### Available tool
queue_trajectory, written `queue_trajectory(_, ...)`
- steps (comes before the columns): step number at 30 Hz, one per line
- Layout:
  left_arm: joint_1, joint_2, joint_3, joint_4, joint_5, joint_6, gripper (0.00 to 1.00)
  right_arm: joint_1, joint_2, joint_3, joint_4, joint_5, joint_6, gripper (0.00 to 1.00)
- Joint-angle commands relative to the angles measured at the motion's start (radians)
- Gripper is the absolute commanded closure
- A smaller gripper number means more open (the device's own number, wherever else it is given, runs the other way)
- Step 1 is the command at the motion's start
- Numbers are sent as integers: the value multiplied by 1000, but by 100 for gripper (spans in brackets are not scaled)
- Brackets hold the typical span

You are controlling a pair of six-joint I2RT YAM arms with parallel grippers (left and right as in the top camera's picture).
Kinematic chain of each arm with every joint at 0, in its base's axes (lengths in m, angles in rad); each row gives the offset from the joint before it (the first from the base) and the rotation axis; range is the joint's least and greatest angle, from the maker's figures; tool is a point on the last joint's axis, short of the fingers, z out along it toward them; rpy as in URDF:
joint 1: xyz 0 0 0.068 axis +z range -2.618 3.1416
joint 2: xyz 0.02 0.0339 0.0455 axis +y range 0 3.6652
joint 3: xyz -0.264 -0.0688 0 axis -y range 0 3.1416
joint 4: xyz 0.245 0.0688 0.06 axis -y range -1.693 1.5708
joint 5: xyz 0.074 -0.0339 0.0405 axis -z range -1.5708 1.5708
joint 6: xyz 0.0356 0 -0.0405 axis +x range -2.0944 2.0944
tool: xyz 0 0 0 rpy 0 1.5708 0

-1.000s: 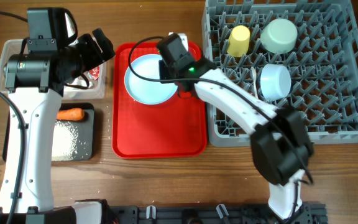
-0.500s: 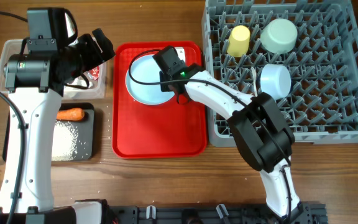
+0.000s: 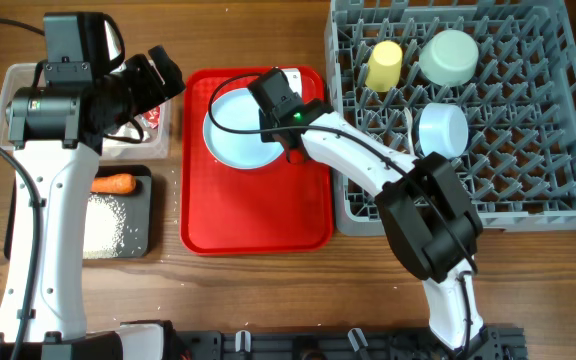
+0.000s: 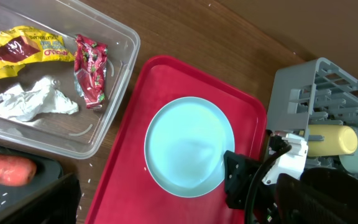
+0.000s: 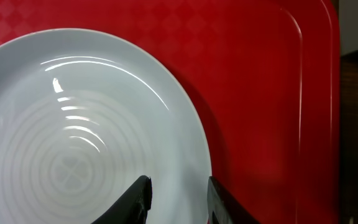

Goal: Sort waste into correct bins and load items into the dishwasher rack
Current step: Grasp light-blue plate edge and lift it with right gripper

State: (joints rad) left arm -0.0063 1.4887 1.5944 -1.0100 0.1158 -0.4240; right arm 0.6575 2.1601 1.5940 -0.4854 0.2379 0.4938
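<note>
Well, plate: round, so no long axis to speak of; it lies flat and face up in the far half of the red tray, near the far left corner.
Right gripper: spread open and straddling the plate's rim on the side nearest the rack, one finger over the plate, the other over bare red tray. Whether either finger touches, I cannot tell.
Left gripper: hangs over the clear tub; it is spread open.
Dishwasher rack: just right of the red tray. The yellow cup lies on its side among the pegs, long axis slanting from far right to near left. Two bowls stand propped on edge.
Carrot: in the black tray, long axis left to right.
Tub contents: a yellow wrapper, a red wrapper and a white tissue.
Change: over the last half second the plate has not shifted. The right wrist has nudged slightly toward the far right, and its elbow has swung a little nearer the table's front edge.
</note>
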Motion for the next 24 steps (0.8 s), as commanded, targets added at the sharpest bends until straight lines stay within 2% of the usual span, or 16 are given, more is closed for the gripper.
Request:
queue_trajectory(1, 5, 0, 3, 2, -13, 16, 0, -5, 26, 14, 2, 26, 7, 69)
queue_trajectory(20, 5, 0, 3, 2, -13, 16, 0, -19, 108, 14, 11, -14, 32, 72)
queue_trajectory(21, 5, 0, 3, 2, -13, 16, 0, -18, 108, 14, 11, -14, 33, 73)
queue_trajectory(24, 5, 0, 3, 2, -13, 16, 0, -18, 108, 14, 10, -14, 32, 86)
